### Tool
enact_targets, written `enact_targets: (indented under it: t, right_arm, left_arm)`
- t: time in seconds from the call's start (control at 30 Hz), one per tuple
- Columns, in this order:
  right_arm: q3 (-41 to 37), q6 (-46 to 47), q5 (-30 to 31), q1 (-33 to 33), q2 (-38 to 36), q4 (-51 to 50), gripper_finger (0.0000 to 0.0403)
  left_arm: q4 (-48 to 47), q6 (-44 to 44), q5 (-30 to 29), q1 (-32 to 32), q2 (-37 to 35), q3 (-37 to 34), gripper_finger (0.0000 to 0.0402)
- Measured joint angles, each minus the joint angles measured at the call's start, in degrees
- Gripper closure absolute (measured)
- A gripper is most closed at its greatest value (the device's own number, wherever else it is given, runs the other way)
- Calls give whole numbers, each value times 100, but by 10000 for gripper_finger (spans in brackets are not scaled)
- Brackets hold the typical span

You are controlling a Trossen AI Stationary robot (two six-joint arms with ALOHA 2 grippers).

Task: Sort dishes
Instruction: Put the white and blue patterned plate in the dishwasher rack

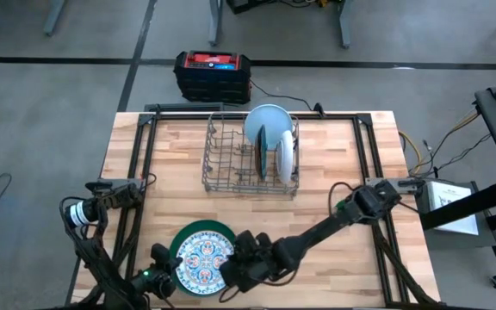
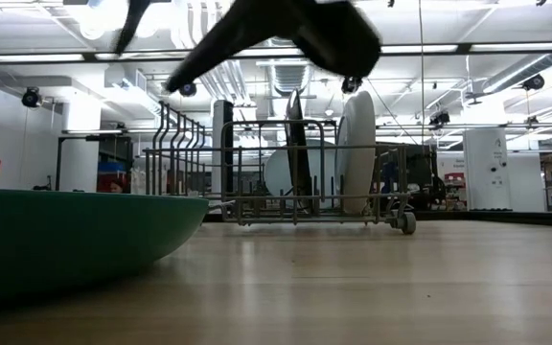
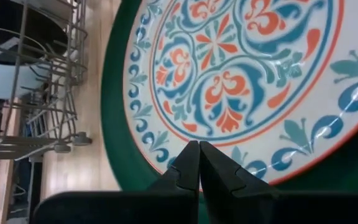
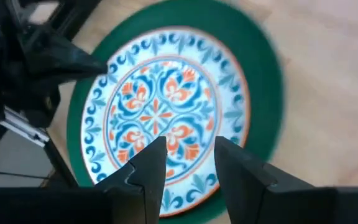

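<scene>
1. High view: on the wooden tabletop (image 1: 334, 164) a patterned plate (image 1: 203, 258) lies flat on a larger dark green plate (image 1: 198, 233) at about 7 o'clock, near the front edge. The grey wire rack (image 1: 231, 159) sits toward 12 o'clock with a pale blue plate (image 1: 265, 120) and a white plate (image 1: 287, 155) standing on edge in it. The right gripper (image 1: 235, 274) hangs over the patterned plate's 4 o'clock rim; the left gripper (image 1: 164, 277) sits at its 8 o'clock rim
2. Low view: the green plate's wall fills the near left, resting on the tabletop; the rack stands well behind with its plates upright. A blurred dark arm crosses overhead
3. Left wrist view: the left jaws are pressed fully together with nothing between them, their tips just over the green rim and the patterned plate's edge
4. Right wrist view: the right jaws stand moderately apart and empty, above the patterned plate, the left gripper's dark body beyond it
5. Judgement: the step in hand looks like picking the patterned plate off the green one for racking. Next the right jaws would need to straddle its rim and close, perhaps with the left tip lifting or steadying the edge, since a flat plate offers little to pinch
</scene>
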Motion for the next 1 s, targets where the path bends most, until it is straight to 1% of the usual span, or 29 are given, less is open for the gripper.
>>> enact_targets:
  t: [0.2, 0.33, 0.53, 0.63, 0.83, 1.0]
  right_arm:
    - [330, 56, -552, -201, 484, -11, 256]
    - [366, 136, -654, -286, 546, -98, 236]
    - [375, 364, -704, -337, 520, -501, 206]
    - [375, 424, -715, -341, 520, -550, 196]
    - [342, 517, -889, -359, 520, -570, 184]
    - [276, 573, -1053, -410, 538, -592, 185]
  left_arm:
    - [524, 0, 1, 0, 0, -223, 401]
    - [950, -1, -29, 0, -5, -447, 401]
    - [1084, -22, -105, -15, -20, -623, 401]
    - [1127, -19, -141, -15, -20, -658, 401]
    - [1184, -44, -302, -17, -13, -690, 401]
    - [1384, -24, -415, -17, -11, -774, 401]
